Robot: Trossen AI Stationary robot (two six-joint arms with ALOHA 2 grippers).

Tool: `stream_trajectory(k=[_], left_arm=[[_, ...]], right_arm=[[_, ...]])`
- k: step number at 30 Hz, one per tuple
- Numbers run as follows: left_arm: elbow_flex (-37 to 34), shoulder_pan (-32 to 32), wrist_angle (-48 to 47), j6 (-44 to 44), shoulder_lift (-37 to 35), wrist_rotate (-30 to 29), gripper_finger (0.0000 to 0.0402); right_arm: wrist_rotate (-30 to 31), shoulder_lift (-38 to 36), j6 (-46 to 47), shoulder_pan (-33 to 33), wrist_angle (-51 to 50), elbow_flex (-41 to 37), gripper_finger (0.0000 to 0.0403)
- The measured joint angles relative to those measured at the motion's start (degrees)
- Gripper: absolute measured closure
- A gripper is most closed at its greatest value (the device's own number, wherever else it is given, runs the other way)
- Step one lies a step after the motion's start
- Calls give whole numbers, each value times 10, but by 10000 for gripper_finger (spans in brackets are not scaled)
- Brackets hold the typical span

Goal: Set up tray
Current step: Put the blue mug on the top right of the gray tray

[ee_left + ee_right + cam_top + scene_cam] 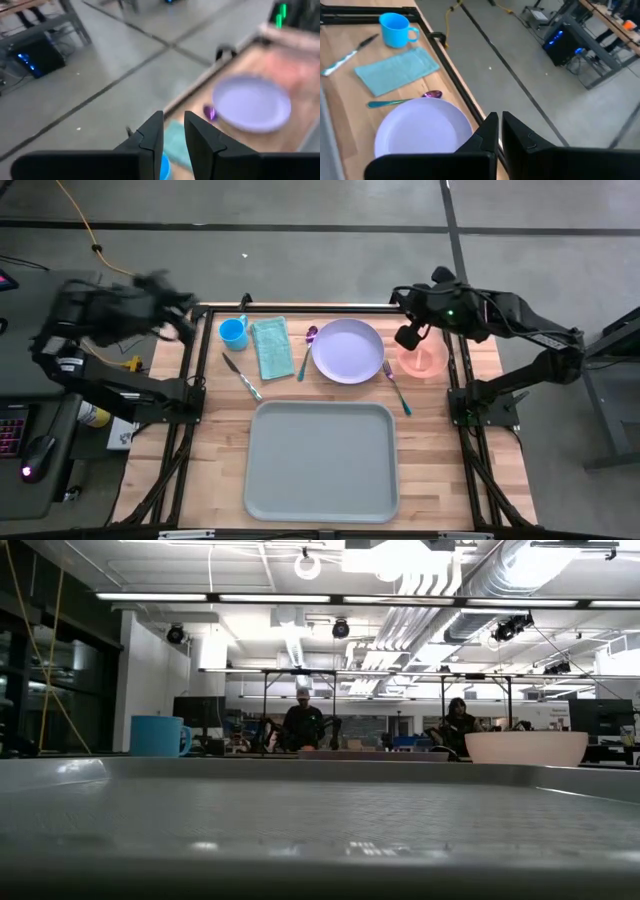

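Tray (321, 461) lay empty on the table's near side, with the plate (347, 350) just beyond it. Left gripper (173, 131) hung past the table's far-left corner, fingers slightly apart, holding nothing. Right gripper (498, 124) hovered beside the plate, fingers together, empty. Only the low view showed two people seated behind; no readable writing.

We see a wood-plank table (430, 460) w/ black frame rails. The tray (321, 460) lies flat at the near-center. Along the far edge, left to right: blue cup (233, 332), knife (243, 377) just in front of it, teal napkin (271, 346), spoon (307, 352), lavender plate (347, 350), fork (396, 387), pink bowl (423, 358). Spoon & fork lie close beside the plate; we can't tell if touching.
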Motion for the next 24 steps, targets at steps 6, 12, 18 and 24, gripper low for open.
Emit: stream_trajectory(k=[6, 12, 18, 24], left_arm=[[-130, 156, 24, 34, 35, 246, 291], [-355, 365, 313, 133, 29, 636, 291], [-421, 601, 335, 177, 58, 737, 291], [-369, 710, 315, 240, 92, 743, 291]], right_arm=[[-44, 0, 15, 0, -6, 0, 403], [-61, 0, 14, 0, -6, 0, 403], [-70, 0, 13, 0, -6, 0, 403], [-77, 0, 13, 0, -6, 0, 403]])
